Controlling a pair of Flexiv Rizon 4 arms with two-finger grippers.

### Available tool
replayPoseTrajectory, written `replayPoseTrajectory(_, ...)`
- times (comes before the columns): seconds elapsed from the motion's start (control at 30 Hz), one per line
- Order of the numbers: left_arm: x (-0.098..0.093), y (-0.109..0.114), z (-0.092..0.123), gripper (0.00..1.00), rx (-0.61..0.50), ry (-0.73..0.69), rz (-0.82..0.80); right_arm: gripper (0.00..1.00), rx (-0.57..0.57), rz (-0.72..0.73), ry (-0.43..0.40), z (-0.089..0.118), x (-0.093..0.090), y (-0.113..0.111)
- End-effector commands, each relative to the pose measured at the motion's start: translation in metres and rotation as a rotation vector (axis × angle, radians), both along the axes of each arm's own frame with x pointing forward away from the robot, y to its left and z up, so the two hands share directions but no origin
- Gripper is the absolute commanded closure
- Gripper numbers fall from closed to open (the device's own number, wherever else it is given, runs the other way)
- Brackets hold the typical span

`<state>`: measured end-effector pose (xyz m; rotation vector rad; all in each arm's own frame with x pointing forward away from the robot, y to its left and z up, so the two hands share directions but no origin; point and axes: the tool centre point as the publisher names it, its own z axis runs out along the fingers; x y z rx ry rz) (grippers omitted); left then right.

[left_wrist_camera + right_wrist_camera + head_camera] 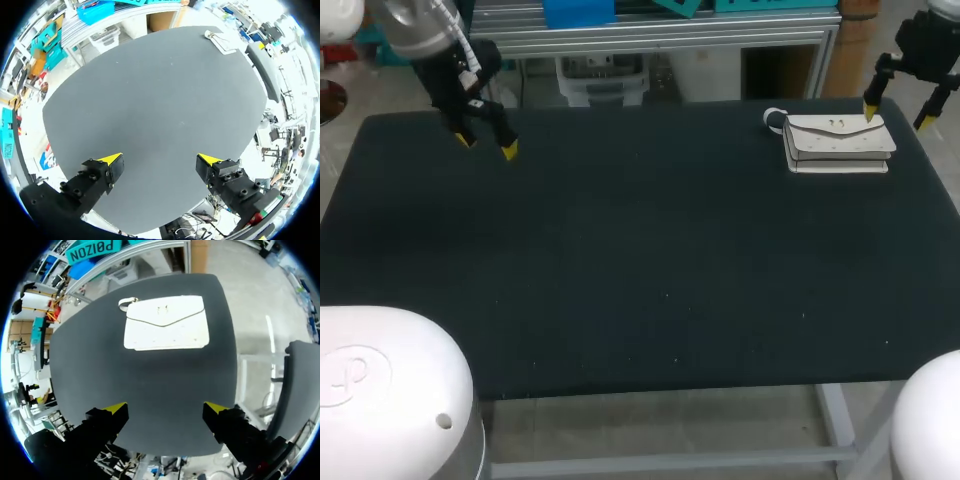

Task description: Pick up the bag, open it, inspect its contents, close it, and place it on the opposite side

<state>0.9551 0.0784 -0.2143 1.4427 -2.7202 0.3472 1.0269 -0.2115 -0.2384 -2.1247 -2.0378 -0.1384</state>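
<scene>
The right hand point(898, 117) hangs over the far right corner of the bench point(620, 260). Its 2 yellow fingers are spread wide with nothing between them. The white bag point(838, 143) lies flat on the bench right by that hand. Its flap is shut, and a small loop sticks out at one end. In the right wrist view the bag lies ahead of the fingers. The left hand point(487, 145) hangs over the far left corner, well apart from the bag, also wide and holding nothing.
</scene>
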Motion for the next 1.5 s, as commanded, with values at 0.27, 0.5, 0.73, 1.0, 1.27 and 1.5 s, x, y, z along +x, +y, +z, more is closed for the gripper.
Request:
replayPoseTrajectory(0.27,-0.016,-0.015,-0.012,0.00,-0.206,-0.276,-0.395,0.00,0.091,-0.018,0.094,-0.024,0.017,-0.020)
replayPoseTrajectory(0.5,-0.015,-0.018,-0.016,0.00,-0.204,-0.315,-0.425,0.00,0.097,-0.025,0.082,-0.036,0.021,-0.022)
replayPoseTrajectory(0.73,-0.016,-0.045,-0.034,0.00,-0.309,-0.409,-0.578,0.00,0.113,-0.047,0.082,-0.049,0.027,-0.030)
replayPoseTrajectory(1.0,-0.019,-0.065,-0.035,0.00,-0.415,-0.440,-0.736,0.00,0.166,-0.122,0.014,-0.064,0.043,-0.051)
replayPoseTrajectory(1.27,-0.021,-0.071,-0.041,0.00,-0.469,-0.375,-0.847,0.00,0.199,-0.131,-0.139,-0.079,0.065,-0.062)
replayPoseTrajectory(1.5,-0.023,-0.072,-0.046,0.00,-0.514,-0.332,-0.936,0.00,0.249,-0.086,-0.216,-0.088,0.088,-0.067)
